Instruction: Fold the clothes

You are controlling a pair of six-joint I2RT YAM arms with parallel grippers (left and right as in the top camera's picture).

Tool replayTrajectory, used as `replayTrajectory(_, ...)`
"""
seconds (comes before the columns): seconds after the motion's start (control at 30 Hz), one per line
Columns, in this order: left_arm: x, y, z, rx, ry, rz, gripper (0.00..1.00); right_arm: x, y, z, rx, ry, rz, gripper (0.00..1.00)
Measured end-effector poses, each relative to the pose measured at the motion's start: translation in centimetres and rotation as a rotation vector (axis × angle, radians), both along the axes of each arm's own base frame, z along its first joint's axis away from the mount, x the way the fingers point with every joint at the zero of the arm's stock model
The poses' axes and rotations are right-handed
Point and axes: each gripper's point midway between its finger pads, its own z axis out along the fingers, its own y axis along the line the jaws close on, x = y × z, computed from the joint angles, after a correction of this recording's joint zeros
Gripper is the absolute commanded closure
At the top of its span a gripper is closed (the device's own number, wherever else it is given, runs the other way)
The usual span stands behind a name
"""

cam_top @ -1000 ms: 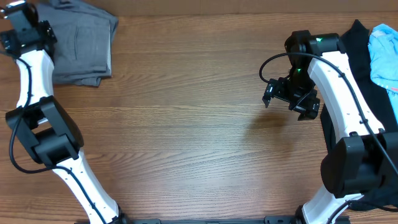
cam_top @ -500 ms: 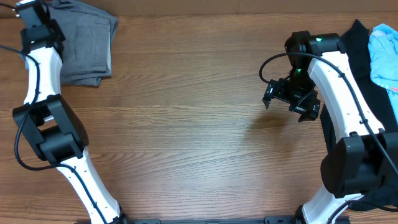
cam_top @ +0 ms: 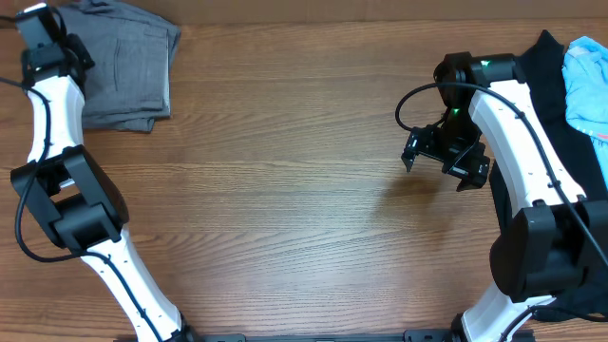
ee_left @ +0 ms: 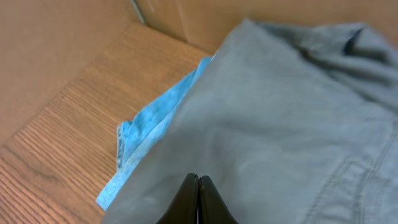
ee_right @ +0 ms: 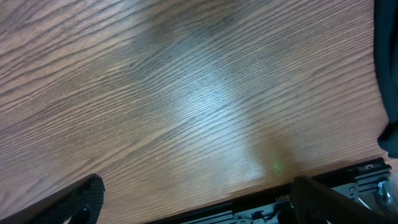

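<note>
My left claw (ee_left: 198,182) pressed together, empty, right over the grey shorts (cam_top: 128,71); my right claw (ee_right: 199,190) spread wide over table (cam_top: 285,190), well apart from shorts.

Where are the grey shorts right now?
In the overhead view, the grey shorts lie folded at the far-left corner of the table, beside the left arm.

A wood-grain table (cam_top: 285,190) runs up to plain brown panels (ee_left: 56,56) at one edge.
</note>
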Motion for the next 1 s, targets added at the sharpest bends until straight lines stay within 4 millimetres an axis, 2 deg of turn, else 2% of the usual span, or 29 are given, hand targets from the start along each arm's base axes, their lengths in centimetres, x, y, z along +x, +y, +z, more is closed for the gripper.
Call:
replayTrajectory(0.1, -0.4, 0.4, -2.6, -0.015, 0.054, -0.004, 0.96, 0.0, 0.0, -0.1, -0.001, 0.001, 0.0, 0.0)
replayTrajectory(0.27, -1.3, 0.1, -8.2, -0.059, 0.166, -0.005, 0.93, -0.1, 0.0, -0.1, -0.001, 0.004, -0.001, 0.0)
replayTrajectory(0.33, -1.5, 0.2, -8.9, -0.058, 0.181, -0.001, 0.91, -0.1, 0.0, -0.1, -0.001, 0.003, -0.001, 0.0)
replayTrajectory(0.4, -1.6, 0.4, -8.6, -0.047, 0.186, 0.011, 0.86, 0.0, 0.0, -0.1, -0.001, -0.001, -0.003, 0.0)
replayTrajectory(0.47, -1.6, 0.6, -8.2, -0.039, 0.187, 0.018, 0.87, 0.2, 0.0, -0.1, 0.0, -0.01, -0.003, 0.0)
replayTrajectory(0.5, -1.7, 0.6, -7.9, -0.036, 0.186, 0.021, 0.83, 0.4, 0.0, -0.2, 0.001, -0.016, -0.004, 0.0)
replayTrajectory(0.53, -1.7, 0.6, -7.5, -0.034, 0.184, 0.022, 0.59, 0.6, 0.1, -0.2, 0.001, -0.023, -0.007, 0.0)
replayTrajectory(0.57, -1.8, 0.6, -7.0, -0.031, 0.181, 0.022, 0.5, 0.7, 0.1, -0.2, 0.001, -0.029, -0.007, 0.0)
replayTrajectory(0.6, -1.7, 0.3, -6.0, -0.029, 0.171, 0.022, 0.36, 0.9, 0.1, -0.3, 0.002, -0.035, -0.009, 0.0)
replayTrajectory(0.67, -1.7, 0.2, -4.0, -0.025, 0.146, 0.022, 0.0, 1.2, 0.1, -0.3, 0.003, -0.047, -0.011, 0.0)
replayTrajectory(0.8, -1.8, -1.6, 3.9, -0.004, 0.05, -0.012, 0.0, 2.2, 0.4, -0.5, 0.007, -0.091, -0.015, 0.0)
replayTrajectory(0.83, -2.2, -2.5, 6.9, 0.003, 0.016, -0.027, 0.0, 2.3, 0.5, -0.5, 0.007, -0.096, -0.015, 0.0)
replayTrajectory(0.87, -2.6, -3.2, 9.1, 0.007, -0.006, -0.04, 0.0, 2.3, 0.5, -0.5, 0.007, -0.098, -0.015, 0.0)
replayTrajectory(1.0, -6.1, -8.4, 19.4, -0.022, -0.124, -0.14, 0.0, 2.2, 0.7, 1.0, 0.013, -0.149, -0.016, 0.0)
